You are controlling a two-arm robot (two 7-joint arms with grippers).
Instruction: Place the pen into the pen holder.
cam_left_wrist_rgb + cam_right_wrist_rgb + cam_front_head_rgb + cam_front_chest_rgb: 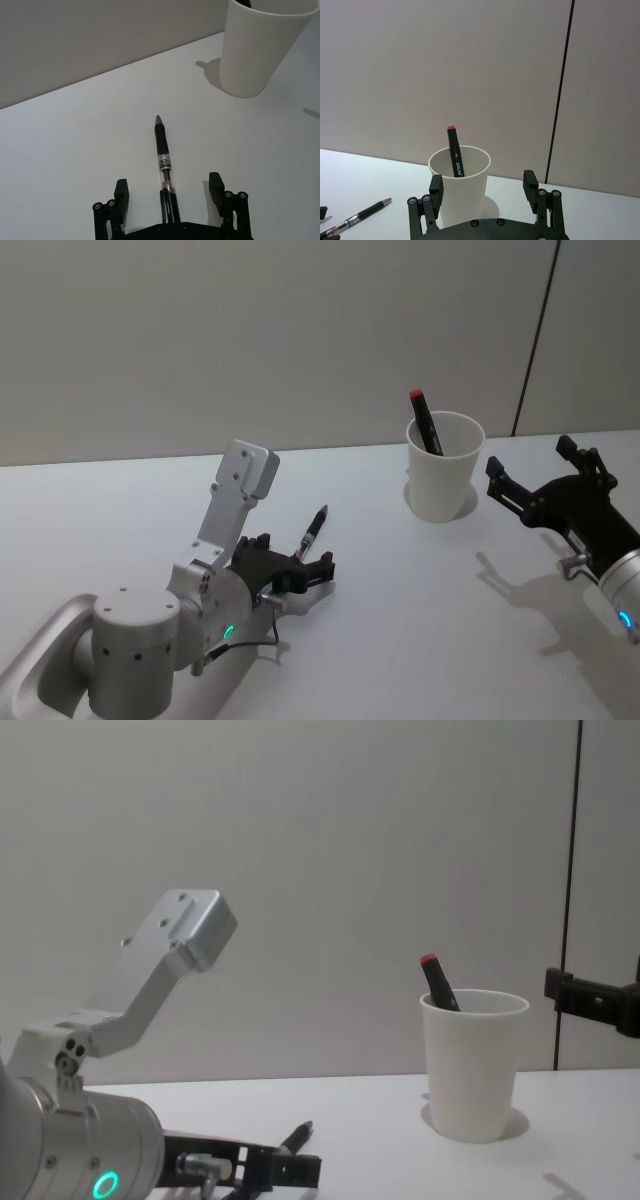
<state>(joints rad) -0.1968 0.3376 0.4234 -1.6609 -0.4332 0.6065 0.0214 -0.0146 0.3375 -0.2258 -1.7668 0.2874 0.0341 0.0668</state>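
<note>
A black pen [164,159] with a clear barrel lies flat on the white table [400,620], tip pointing toward the back wall. My left gripper [169,189] is open low over the table, its fingers either side of the pen's rear end without touching it. The pen [312,530] and left gripper [297,553] sit left of centre. The pen holder, a white paper cup [460,192], holds a black marker with a red cap [455,157]. My right gripper [483,185] is open, hovering just right of the cup and facing it.
A grey wall rises behind the table's far edge, with a dark vertical seam [535,340] to the right of the cup. The left arm's silver elbow link [235,495] stands up over the left side of the table.
</note>
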